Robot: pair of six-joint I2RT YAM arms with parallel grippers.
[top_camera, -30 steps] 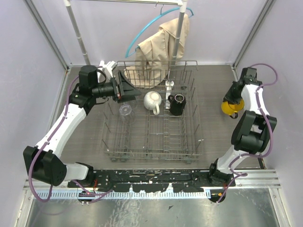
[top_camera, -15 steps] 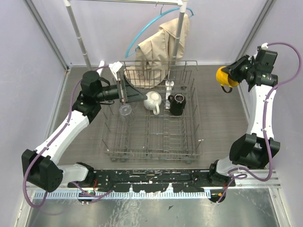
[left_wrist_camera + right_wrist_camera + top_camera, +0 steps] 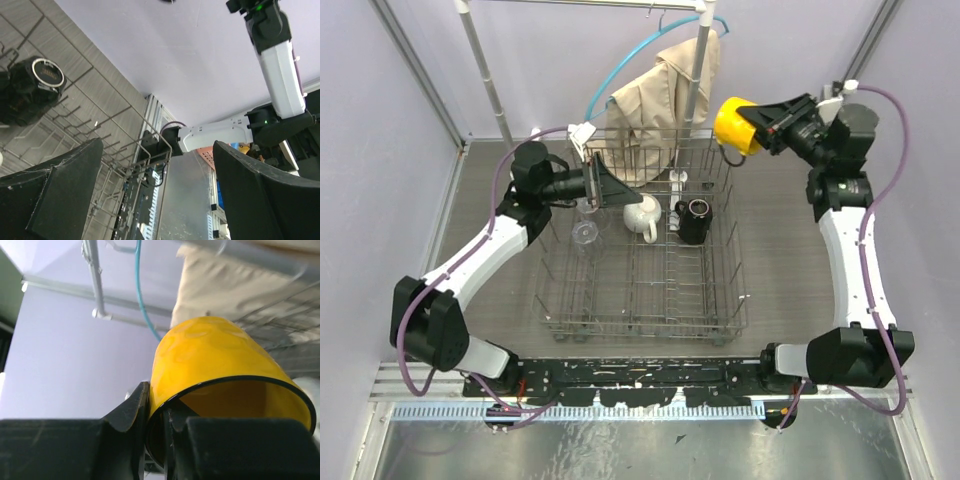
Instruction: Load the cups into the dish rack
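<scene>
My right gripper (image 3: 763, 118) is shut on the rim wall of the yellow mug (image 3: 737, 124) and holds it in the air, tipped on its side, above the back right corner of the dish rack (image 3: 738, 262). In the right wrist view the fingers (image 3: 131, 412) pinch the yellow mug (image 3: 215, 357). In the rack stand the white mug (image 3: 642, 215), the black mug (image 3: 693, 221) and two clear tumblers (image 3: 584, 233). My left gripper (image 3: 613, 189) is open and empty over the rack's back left, beside the white mug. The left wrist view shows the black mug (image 3: 31, 86).
A clothes rail (image 3: 485, 75) with a beige garment (image 3: 655, 100) and a blue hanger stands behind the rack. Purple walls close in the left, right and back. Grey table (image 3: 785, 270) shows right of the rack.
My right arm has lifted the yellow mug from the right side of the table and swung it up and left to the rack's back right corner. My left gripper shifted slightly right, still open.
</scene>
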